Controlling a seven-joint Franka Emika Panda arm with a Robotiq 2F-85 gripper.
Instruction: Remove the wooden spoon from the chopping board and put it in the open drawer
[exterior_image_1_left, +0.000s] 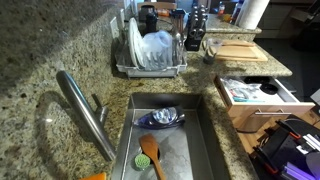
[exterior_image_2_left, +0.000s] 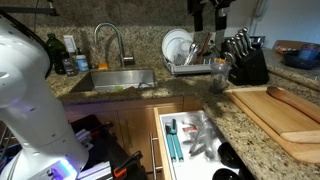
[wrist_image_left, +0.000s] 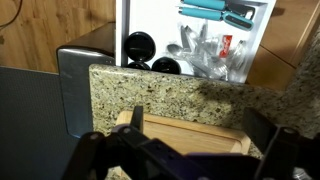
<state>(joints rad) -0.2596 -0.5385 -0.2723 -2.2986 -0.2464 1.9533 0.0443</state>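
The chopping board lies on the granite counter beside the knife block; it also shows in an exterior view. In the wrist view its grooved corner sits right under my gripper, whose two dark fingers are spread wide with nothing between them. In an exterior view my gripper hangs high above the counter. The drawer is pulled open below the counter, with white lining and utensils inside; it also shows in an exterior view and in the wrist view. I can make out the slim wooden spoon in an exterior view.
A broad orange-brown spoon and a blue bottle lie in the sink. A dish rack with plates, a faucet and a knife block stand on the counter. The robot's white body fills one side.
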